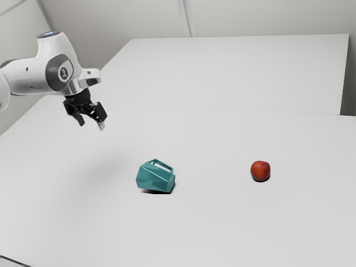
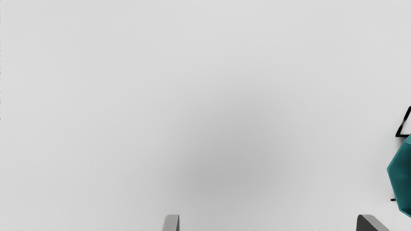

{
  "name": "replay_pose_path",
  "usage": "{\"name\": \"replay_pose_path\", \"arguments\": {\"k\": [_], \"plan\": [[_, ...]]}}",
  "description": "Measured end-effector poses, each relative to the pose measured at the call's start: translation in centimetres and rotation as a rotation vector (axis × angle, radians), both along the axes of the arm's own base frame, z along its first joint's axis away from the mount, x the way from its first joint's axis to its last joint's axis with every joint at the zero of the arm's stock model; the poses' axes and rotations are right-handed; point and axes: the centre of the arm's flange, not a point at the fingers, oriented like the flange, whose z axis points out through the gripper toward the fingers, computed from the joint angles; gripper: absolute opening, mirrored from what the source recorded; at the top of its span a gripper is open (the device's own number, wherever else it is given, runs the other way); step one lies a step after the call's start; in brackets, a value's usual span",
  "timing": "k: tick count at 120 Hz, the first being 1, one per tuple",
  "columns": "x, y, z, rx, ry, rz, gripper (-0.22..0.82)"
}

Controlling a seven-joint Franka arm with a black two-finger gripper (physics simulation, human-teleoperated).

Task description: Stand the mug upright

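Place: plain indoor room, lab-like; exact kind unclear
Back wall: pale grey, along the exterior view's top
Vertical strip: light-coloured, top centre
Table: broad, smooth, white, across the lower frame
Robot arm: white and grey, upper left, suggesting a lab

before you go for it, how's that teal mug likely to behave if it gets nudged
The mug lies on its side; its flat facets would probably resist rolling far. Its handle, sticking up and off-centre, might make it rock. The smooth, slightly shiny sides could prove slippery.
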Motion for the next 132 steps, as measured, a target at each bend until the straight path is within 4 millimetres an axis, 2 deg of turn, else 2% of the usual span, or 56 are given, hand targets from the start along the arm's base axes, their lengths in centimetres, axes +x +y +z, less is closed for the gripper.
{"name": "replay_pose_path", "arguments": {"k": [17, 28, 39, 45, 53, 71, 91, 117, 132], "plan": [[-0.8, 1.5, -0.2, -0.038, -0.005, 0.045, 0.6], [-3.1, 1.2, -0.7, -0.111, -0.007, 0.088, 0.6], [-5.4, 0.4, -2.3, -0.23, -0.002, 0.158, 0.6], [-6.6, 0.1, -3.9, -0.298, 0.014, 0.204, 0.6], [-7.5, 0.2, -5.2, -0.364, 0.026, 0.257, 0.6], [-7.5, 0.2, -7.5, -0.468, 0.043, 0.32, 0.6], [-7.4, -0.5, -10.0, -0.55, 0.087, 0.304, 0.6], [-6.3, -3.8, -12.1, -0.636, 0.113, 0.183, 0.6], [-6.2, -4.4, -12.5, -0.662, 0.101, 0.128, 0.6]]}}
